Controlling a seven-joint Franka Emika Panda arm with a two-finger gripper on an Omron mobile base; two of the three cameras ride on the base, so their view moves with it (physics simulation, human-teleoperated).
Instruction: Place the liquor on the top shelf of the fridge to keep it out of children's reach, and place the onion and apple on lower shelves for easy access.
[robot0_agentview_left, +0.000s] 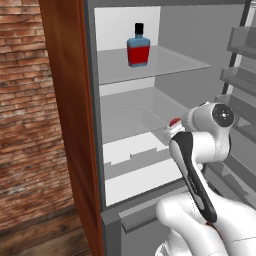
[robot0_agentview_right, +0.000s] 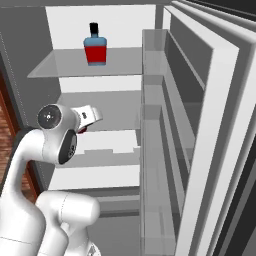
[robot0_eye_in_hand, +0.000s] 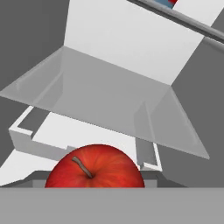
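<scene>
Apple (robot0_eye_in_hand: 95, 167) is sitting at 6 o'clock in the hand view, nearest the camera, stem pointing toward 11 o'clock. Its lower part is running out of the view, and the gripper's finger tips are showing on either side of the apple, closed against it. In the left base view a sliver of the apple (robot0_agentview_left: 175, 122) is showing at the front of the gripper (robot0_agentview_left: 172, 131), which is sitting at about 3 o'clock from centre, in front of the lower shelf (robot0_agentview_left: 131, 119); the apple is appearing to sit between the jaws, closed against it. In the right base view the gripper (robot0_agentview_right: 86, 124) is lying at 9 o'clock, with a red edge of the apple (robot0_agentview_right: 81, 131) just under the hand.

Beyond the apple, the lower shelf (robot0_eye_in_hand: 105, 98) is spreading across the middle of the hand view, with white drawer fronts (robot0_agentview_left: 135, 170) beneath it.

Farthest away, the liquor (robot0_agentview_left: 138, 48) is standing upright on the top shelf (robot0_agentview_left: 165, 64) of the fridge (robot0_agentview_left: 200, 35), toward 12 o'clock, near the white back wall. In the right base view the liquor (robot0_agentview_right: 95, 47) is standing at 11 o'clock, with door racks (robot0_agentview_right: 160, 150) running down the right.
</scene>
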